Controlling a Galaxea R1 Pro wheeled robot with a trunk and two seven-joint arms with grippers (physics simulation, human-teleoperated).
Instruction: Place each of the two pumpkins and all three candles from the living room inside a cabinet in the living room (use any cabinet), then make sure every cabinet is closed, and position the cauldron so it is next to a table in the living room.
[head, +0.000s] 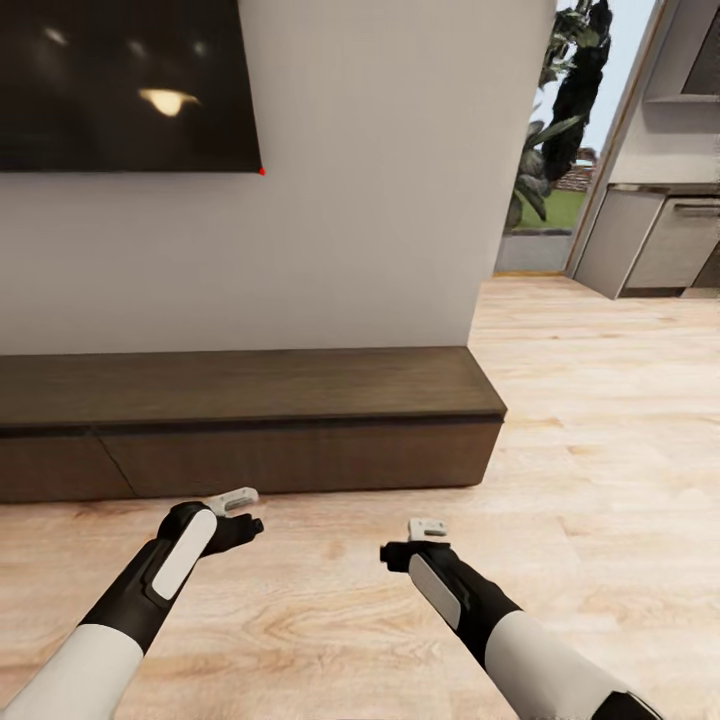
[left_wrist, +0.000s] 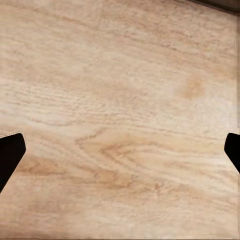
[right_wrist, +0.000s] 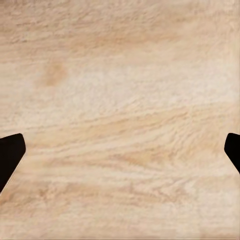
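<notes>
both hands, left hand (head: 243, 512) and right hand (head: 412, 540), hang wide and empty before the shut cabinet (head: 300, 455); likely between fetches, next needing a pumpkin or candle found

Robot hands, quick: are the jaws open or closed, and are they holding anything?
Left gripper: jaws open, holding nothing, over the wood floor.
Right gripper: jaws open, holding nothing, over the floor too.
</notes>
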